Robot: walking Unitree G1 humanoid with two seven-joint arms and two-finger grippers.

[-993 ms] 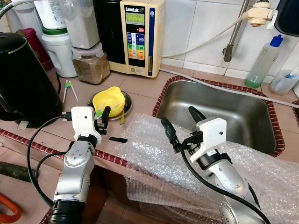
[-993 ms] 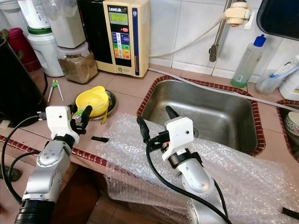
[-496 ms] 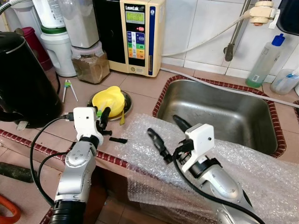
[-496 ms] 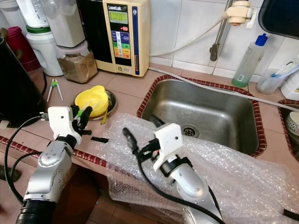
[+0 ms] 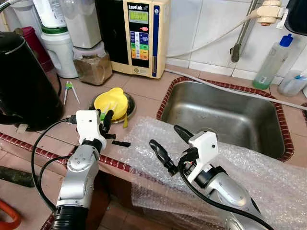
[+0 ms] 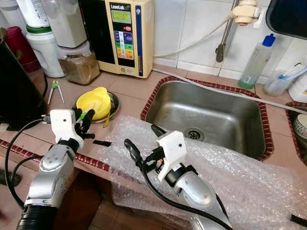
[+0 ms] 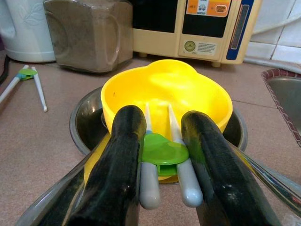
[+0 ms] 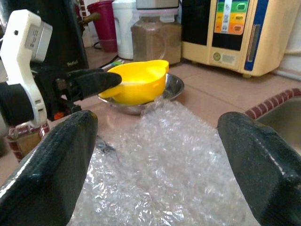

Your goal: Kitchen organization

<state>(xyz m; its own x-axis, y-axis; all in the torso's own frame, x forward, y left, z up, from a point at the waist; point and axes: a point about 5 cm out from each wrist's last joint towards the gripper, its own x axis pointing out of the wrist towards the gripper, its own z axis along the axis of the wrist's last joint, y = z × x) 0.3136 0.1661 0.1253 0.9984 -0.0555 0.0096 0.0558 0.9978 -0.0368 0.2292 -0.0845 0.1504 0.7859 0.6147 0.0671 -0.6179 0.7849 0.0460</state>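
- The left end effector [image 7: 162, 155] was pinching a pair of training chopsticks [image 7: 165, 157], two pale grey sticks joined by a green clip, with one black finger [image 7: 120, 165] pressed against each side.
- It hovered just above the tiled tabletop [image 5: 144, 88], at the near rim of a yellow bowl [image 5: 111, 101].
- That bowl sat inside a shallow steel dish [image 7: 84, 125], with the chopstick tips reaching over the bowl's edge.
- A small black strip [image 5: 121, 143] lay flat on the tabletop just beside the left end effector, between it and the edge of the bubble wrap [image 5: 240, 167].
- The right end effector [image 5: 169, 146] was spread wide, its two black fingers well apart, held over the near-left part of the bubble wrap and pointing towards the yellow bowl.
- The bubble wrap covered the front of the tabletop from beside the black strip across to the right, hanging over the front edge and lapping the near rim of the steel sink [image 5: 225, 117].
- A second pair of chopsticks with a green joint [image 5: 71, 91] lay on the tabletop to the left of the dish.
- Behind the bowl stood a jar of brown powder [image 5: 92, 67] and a cream water unit with a lit display [image 5: 140, 36].
- A black kettle [image 5: 24, 81] stood at the far left.
- A clear bottle with a blue cap [image 5: 272, 60] stood against the wall tiles beyond the sink.
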